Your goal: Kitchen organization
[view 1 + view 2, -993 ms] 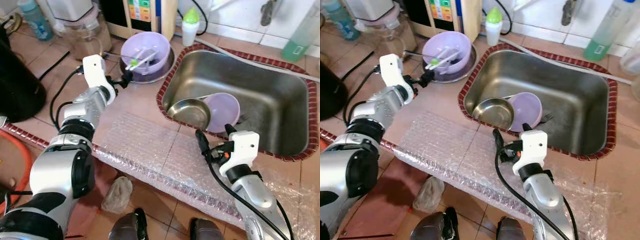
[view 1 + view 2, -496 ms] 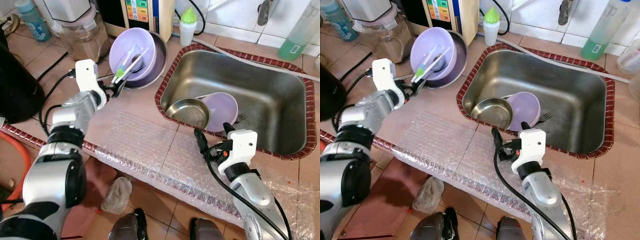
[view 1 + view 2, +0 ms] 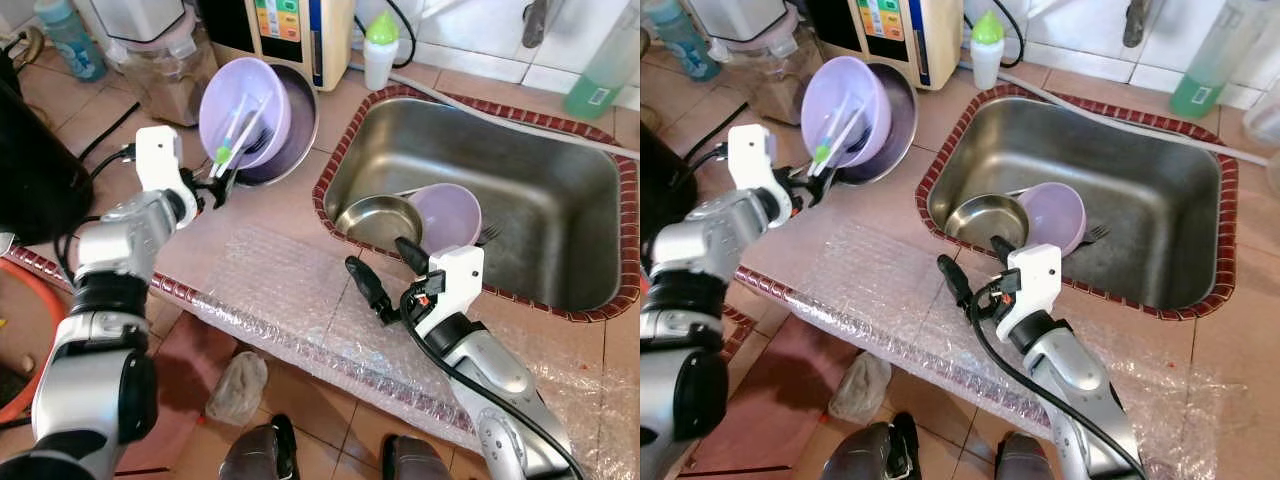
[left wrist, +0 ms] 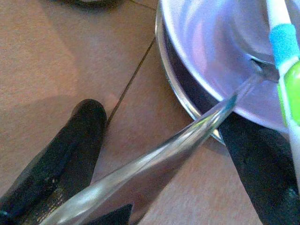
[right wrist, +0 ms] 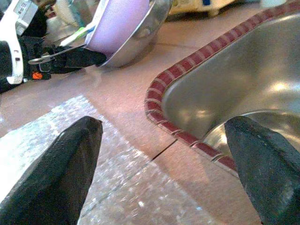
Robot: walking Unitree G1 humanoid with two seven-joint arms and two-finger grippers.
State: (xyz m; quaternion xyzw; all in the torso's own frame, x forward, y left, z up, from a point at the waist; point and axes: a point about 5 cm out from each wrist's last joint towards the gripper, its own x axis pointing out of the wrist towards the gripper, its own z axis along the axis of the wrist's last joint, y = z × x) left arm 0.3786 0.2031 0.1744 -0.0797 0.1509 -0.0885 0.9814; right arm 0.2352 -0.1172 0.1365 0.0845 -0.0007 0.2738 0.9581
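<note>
Left gripper open, one finger against metal bowl, tilting it on counter left of sink; purple bowl nested inside, holding utensils. Right gripper hovering wide open, gripping nothing, over bubble wrap beside sink edge.

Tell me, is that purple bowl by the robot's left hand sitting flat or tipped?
Tipped: the purple bowl leans on edge inside the steel bowl, opening facing sideways.
</note>
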